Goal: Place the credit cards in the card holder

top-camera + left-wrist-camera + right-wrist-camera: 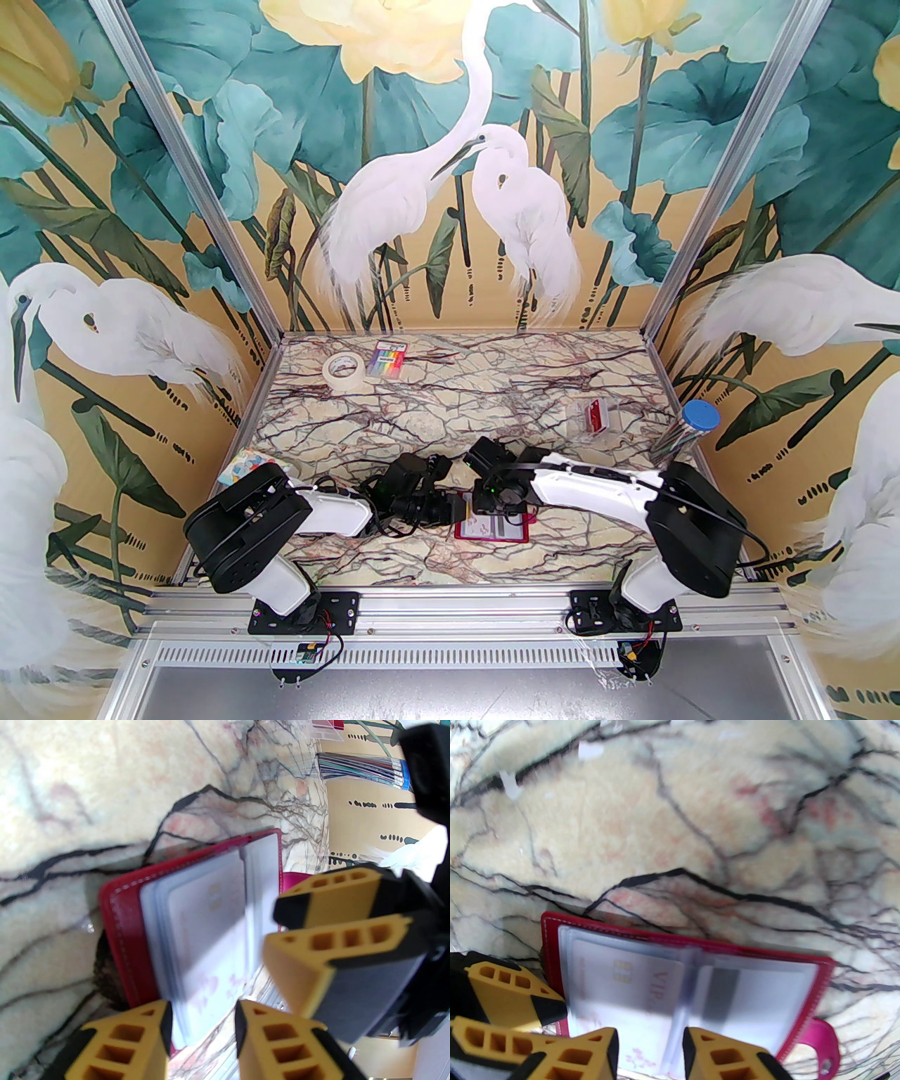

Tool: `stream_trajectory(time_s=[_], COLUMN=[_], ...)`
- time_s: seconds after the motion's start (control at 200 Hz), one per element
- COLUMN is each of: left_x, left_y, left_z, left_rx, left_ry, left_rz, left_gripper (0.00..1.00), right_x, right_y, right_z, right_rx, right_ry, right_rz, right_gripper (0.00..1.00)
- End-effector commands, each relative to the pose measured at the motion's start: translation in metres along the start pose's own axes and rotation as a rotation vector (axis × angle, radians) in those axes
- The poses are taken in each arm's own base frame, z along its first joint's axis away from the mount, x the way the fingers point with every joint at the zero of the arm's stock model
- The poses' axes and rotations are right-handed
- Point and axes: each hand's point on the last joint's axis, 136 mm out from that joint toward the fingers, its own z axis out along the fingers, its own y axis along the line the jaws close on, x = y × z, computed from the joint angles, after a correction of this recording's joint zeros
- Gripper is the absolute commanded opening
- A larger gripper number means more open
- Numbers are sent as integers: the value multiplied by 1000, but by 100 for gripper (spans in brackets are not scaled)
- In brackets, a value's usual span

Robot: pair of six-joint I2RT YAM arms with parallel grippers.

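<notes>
Card holder (552, 945) lying open flat by the middle of the surface's (661, 808) near edge, pale VIP credit card (632, 976) in its left clear sleeve. Just above, right end effector (648, 1043), narrowly parted over the centre fold. At the holder's left edge, left end effector (202, 1022), likewise narrowly parted.

"VIP" on the sleeved credit card (625, 990)
</notes>
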Motion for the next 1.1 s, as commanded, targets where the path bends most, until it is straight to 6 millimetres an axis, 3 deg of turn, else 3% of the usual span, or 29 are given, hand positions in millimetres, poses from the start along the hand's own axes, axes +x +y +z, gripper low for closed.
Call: stream_trajectory(time_s=[0.0, 0.125, 0.37, 0.75, 1.09], left_x=[4, 5, 4, 4, 4], left_y=[12, 11, 9, 9, 9], left_z=[2, 1, 0, 0, -1], left_rx=[-36, -32, -25, -24, -23], left_ry=[-5, -9, -15, -17, -19], left_rz=[-6, -3, 1, 2, 3], left_gripper=[36, 36, 36, 36, 36], right_x=[-8, -7, -3, 6, 12], right_y=[-7, -19, -21, -1, -5], right_z=[-16, -22, -24, 3, 16], right_rx=[43, 84, 73, -35, -33], right_ry=[-53, -70, -71, -5, 19], right_rz=[-17, -17, -9, 6, 17], right_gripper=[38, 39, 39, 17, 3])
